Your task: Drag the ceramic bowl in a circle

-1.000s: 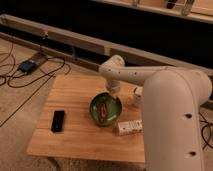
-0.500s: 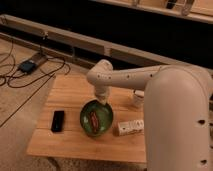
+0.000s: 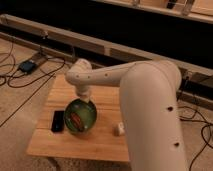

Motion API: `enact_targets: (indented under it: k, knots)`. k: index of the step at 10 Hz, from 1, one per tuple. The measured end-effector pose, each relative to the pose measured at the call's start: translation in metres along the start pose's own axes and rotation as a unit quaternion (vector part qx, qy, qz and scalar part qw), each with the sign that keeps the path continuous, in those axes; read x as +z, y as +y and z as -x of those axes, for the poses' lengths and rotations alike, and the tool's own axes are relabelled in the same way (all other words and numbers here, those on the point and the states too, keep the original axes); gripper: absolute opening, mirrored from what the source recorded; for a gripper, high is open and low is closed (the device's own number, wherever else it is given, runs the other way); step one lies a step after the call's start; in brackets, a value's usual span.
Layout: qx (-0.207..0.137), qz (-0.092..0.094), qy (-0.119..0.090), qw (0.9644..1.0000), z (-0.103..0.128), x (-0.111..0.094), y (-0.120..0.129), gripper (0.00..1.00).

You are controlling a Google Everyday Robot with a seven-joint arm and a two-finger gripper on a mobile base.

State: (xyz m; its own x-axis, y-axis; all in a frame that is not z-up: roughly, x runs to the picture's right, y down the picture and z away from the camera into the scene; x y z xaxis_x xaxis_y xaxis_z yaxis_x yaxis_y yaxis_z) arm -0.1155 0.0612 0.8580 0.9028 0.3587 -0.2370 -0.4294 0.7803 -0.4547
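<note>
The ceramic bowl (image 3: pixel 80 116) is round, dark green and glossy, with a reddish-brown piece (image 3: pixel 76 119) inside. It sits on the left part of the wooden table (image 3: pixel 102 137), right next to the black phone (image 3: pixel 58 121). My gripper (image 3: pixel 85 99) comes down from the white arm (image 3: pixel 135 85) and meets the bowl's far rim. The arm does not hide where the gripper touches the bowl.
A small white object (image 3: pixel 119 129) lies on the table right of the bowl, partly hidden by my arm. Cables (image 3: pixel 30 80) and a blue box (image 3: pixel 26 66) lie on the floor at the left. A dark low wall runs behind the table.
The bowl has slid left and toward the front of the table, now close beside the phone. My arm has swung left with it.
</note>
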Motion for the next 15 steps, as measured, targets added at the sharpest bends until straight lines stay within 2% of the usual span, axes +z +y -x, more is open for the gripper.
enact_targets:
  k: [2, 4, 7, 9, 11, 12, 15]
  knots:
    - [0.017, -0.018, -0.008, 0.9996, 0.033, 0.000, -0.027, 0.00]
    - [0.054, -0.042, -0.016, 0.9975, 0.051, -0.001, -0.073, 0.00]
    - [0.114, -0.073, -0.016, 0.9906, 0.042, -0.002, -0.144, 0.00]
    - [0.155, -0.096, -0.010, 0.9832, 0.015, -0.002, -0.194, 0.00]
    - [0.180, -0.109, 0.000, 0.9776, -0.017, 0.001, -0.225, 0.00]
    - [0.191, -0.115, 0.011, 0.9749, -0.043, 0.005, -0.238, 0.00]
    - [0.200, -0.110, 0.042, 0.9727, -0.106, 0.023, -0.244, 0.00]
